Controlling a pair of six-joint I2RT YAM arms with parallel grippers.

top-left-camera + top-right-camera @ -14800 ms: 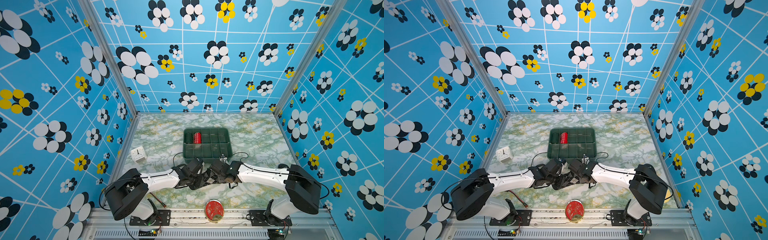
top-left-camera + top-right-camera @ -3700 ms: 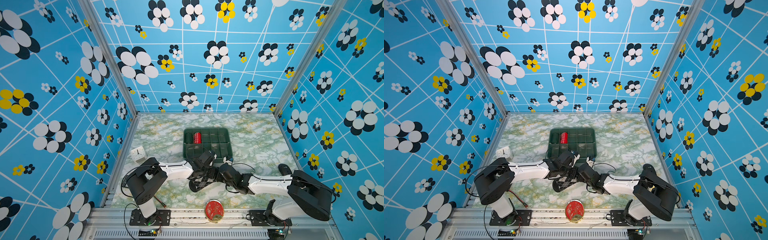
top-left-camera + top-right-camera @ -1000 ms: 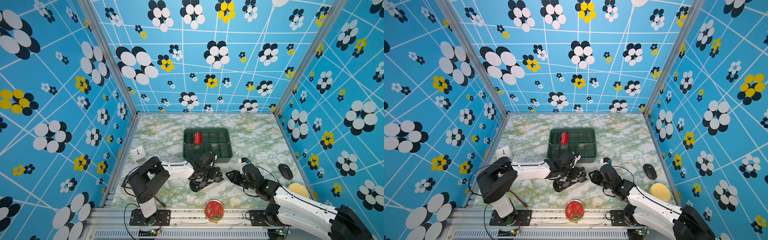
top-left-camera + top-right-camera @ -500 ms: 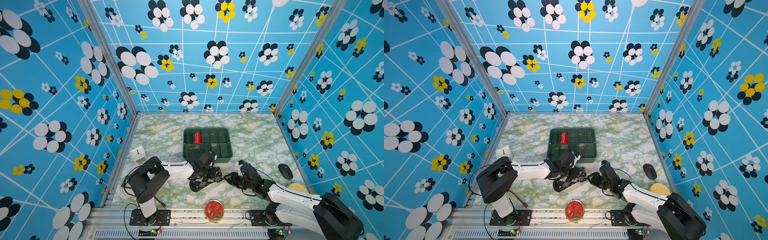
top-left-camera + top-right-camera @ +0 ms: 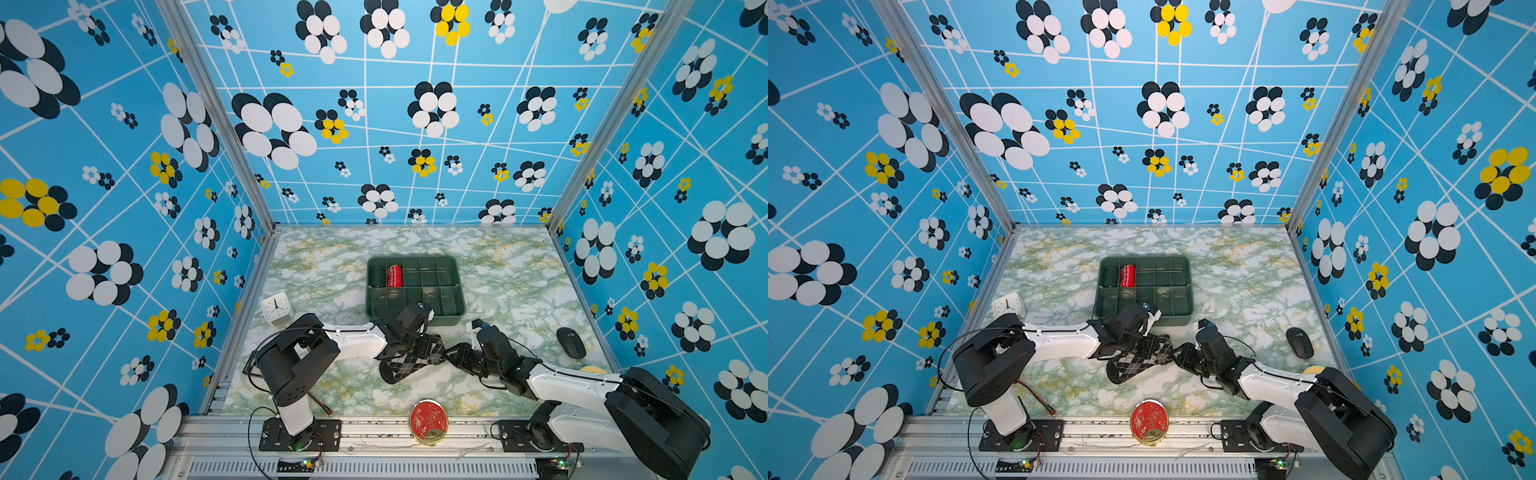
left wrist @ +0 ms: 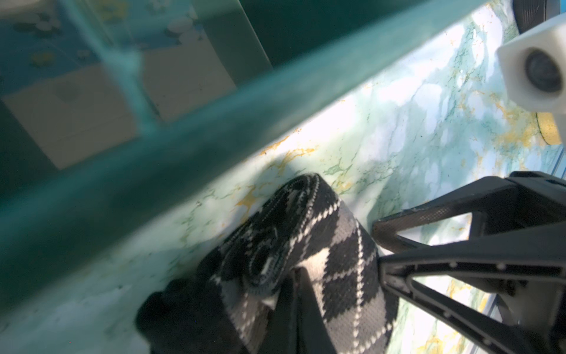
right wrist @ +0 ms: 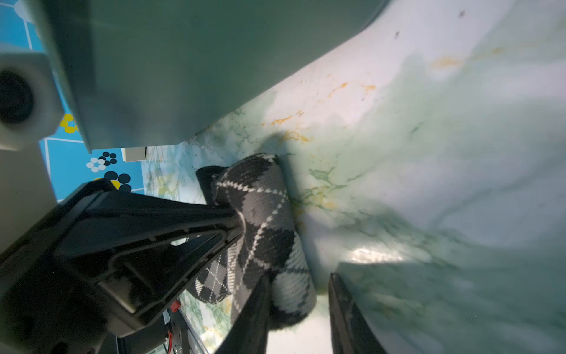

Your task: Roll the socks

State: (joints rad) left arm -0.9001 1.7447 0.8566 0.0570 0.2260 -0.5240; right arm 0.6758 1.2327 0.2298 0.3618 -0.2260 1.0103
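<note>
L fingers [image 7: 199, 214] clenched on socks [image 7: 269, 239], lying on tabletop [image 7: 428, 153]. R fingers [image 7: 254, 321] parted, straddling their rolled end, not squeezing yet. Long axis runs btwn both pairs; R nearer free end.

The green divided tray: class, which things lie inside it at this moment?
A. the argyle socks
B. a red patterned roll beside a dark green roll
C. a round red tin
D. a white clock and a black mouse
B: in a top view the red roll and the dark green roll sit side by side in the tray's far left compartments; the argyle socks lie outside it.
</note>
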